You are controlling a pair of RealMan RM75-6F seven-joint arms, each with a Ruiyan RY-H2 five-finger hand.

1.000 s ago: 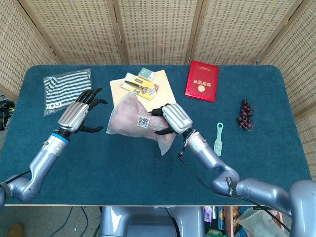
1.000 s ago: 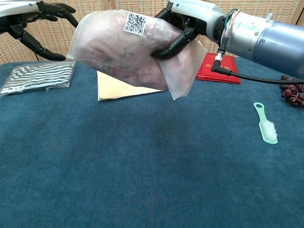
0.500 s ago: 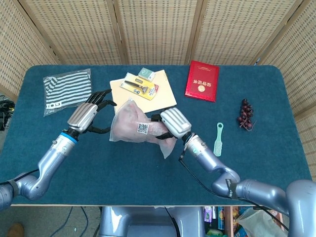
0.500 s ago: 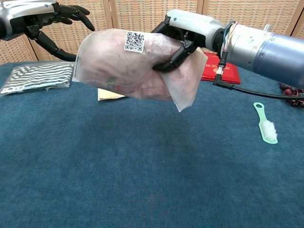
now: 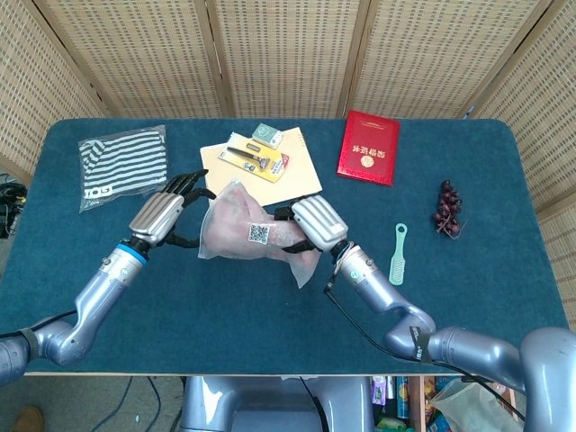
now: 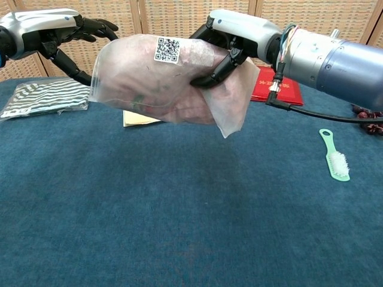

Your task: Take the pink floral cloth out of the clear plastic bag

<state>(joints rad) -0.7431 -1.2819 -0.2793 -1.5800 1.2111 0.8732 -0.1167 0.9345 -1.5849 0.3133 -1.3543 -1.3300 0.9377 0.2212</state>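
Right hand (image 5: 310, 225) clamped on the clear plastic bag (image 5: 243, 232), fingers (image 6: 218, 66) curled round its bunched end, holding it aloft above the blue table (image 5: 468, 279). Bag stretching from that hand toward nine o'clock, QR label on top, loose flap drooping at five o'clock below the grip. Pink floral cloth (image 6: 161, 89) showing faintly through the plastic, inside the bag. Left hand (image 5: 166, 214) at nine o'clock of the bag, fingers spread, gripping nothing, fingertips at the bag's far edge; touching or just short of it cannot be told. Beyond the bag at twelve o'clock, a tan notebook (image 5: 301, 171); striped pouch (image 5: 121, 164) at ten o'clock.
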